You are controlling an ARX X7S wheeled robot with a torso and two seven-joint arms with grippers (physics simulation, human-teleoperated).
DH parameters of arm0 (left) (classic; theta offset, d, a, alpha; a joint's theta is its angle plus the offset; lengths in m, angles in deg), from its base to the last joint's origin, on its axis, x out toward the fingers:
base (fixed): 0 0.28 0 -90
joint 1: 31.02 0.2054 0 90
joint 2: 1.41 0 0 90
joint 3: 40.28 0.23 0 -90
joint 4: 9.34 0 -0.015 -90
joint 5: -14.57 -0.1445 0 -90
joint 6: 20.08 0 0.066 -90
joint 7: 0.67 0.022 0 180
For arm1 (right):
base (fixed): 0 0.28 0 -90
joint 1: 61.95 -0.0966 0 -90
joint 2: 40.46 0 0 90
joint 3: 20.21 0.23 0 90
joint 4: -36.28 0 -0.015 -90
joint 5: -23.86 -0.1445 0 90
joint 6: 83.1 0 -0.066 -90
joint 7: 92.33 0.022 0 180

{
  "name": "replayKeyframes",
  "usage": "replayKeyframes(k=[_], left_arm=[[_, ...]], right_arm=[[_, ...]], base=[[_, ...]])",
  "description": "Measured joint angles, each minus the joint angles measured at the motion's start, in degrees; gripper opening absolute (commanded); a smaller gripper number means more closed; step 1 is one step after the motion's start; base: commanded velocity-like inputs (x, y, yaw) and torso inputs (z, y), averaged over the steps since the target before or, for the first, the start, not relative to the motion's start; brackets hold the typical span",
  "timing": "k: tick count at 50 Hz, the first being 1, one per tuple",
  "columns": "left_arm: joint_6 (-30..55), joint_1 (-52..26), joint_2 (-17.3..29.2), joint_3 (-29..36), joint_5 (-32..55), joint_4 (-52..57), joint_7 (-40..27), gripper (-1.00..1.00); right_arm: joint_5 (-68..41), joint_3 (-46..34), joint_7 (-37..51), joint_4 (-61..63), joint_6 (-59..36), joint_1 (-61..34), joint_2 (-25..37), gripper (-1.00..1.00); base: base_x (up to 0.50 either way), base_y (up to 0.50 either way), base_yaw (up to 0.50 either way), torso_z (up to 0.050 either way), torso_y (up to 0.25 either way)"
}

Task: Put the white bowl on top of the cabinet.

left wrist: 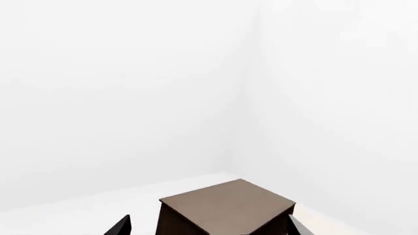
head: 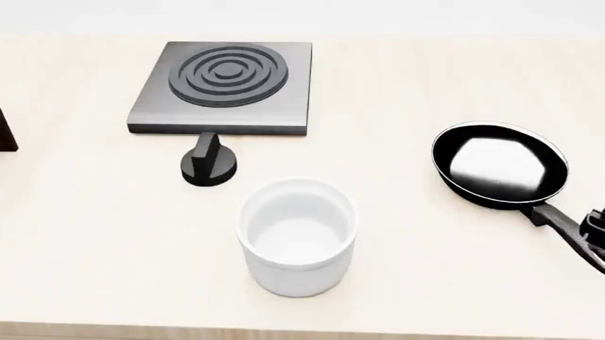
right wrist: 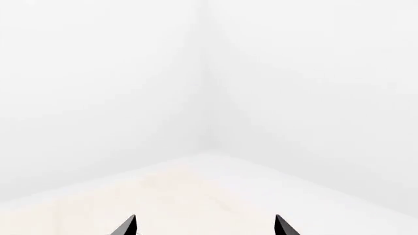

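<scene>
The bowl (head: 297,236) is standing upright on the counter (head: 85,234), untouched, because both hands are waiting released, left hand (left wrist: 205,227) above the cabinet (left wrist: 225,205) and right hand (right wrist: 203,226) apparently over bare counter, holding nothing.

Left pincer (left wrist: 205,230) tips spread apart, right pincer (right wrist: 205,227) likewise spread, both empty

The cabinet (head: 6,131) and frying pan handle (head: 572,234) are cut off by edges.
</scene>
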Motion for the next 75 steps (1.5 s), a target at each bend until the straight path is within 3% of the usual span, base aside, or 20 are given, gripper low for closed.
replayKeyframes(k=[75], left_arm=[[-1.44,1.0,1.13,-0.47,1.17,-1.33,-2.47,1.0]], right_arm=[[0.71,-0.72,1.49,0.06,1.94,1.16,1.79,1.0]], base=[[0.0,0.5,0.0,0.0,0.0]])
